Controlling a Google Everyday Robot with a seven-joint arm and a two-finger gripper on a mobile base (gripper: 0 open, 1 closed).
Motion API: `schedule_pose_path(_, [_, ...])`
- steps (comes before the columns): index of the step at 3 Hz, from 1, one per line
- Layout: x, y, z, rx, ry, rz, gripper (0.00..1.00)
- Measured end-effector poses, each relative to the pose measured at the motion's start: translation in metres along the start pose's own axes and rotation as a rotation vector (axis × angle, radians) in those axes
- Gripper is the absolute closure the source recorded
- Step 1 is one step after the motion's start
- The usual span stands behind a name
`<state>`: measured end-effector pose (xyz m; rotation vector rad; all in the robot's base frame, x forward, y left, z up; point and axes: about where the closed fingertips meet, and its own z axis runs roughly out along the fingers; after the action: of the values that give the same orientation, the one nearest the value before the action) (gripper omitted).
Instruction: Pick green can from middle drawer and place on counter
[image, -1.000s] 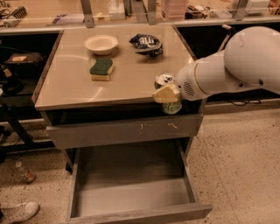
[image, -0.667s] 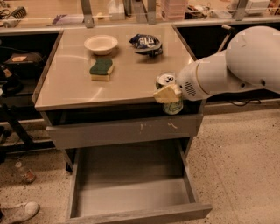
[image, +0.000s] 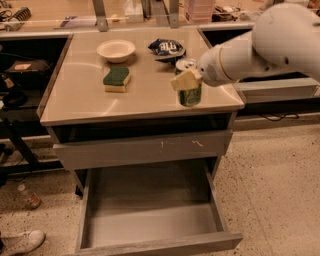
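Jaws clasping small green drink can (image: 191, 96) on tan-grey metal table (image: 150, 102), front right, green-and-yellow sponge (image: 117, 79) left of jaws, dark blue snack bag (image: 166, 48) behind them

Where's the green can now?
In the camera view, the gripper holds the green can at the front right corner of the counter, near the snack bag.

The arm (image: 282, 37) is glossy white: a fat, rounded shell at 2 o'clock, with a few small dark marks on it. It narrows to a slimmer white wrist (image: 227, 62), circled by a thin seam near its end. The gripper (image: 186, 80), at 1 o'clock just off centre, is pale cream-yellow and blocky.
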<state>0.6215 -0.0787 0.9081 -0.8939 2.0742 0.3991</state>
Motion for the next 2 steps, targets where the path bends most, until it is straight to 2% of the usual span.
schedule_pose_path(1, [-0.027, -0.027, 0.014, -0.007, -0.034, 0.023, 1.0])
schedule_pose_path(2, [-0.036, -0.043, 0.033, -0.029, -0.062, 0.037, 1.0])
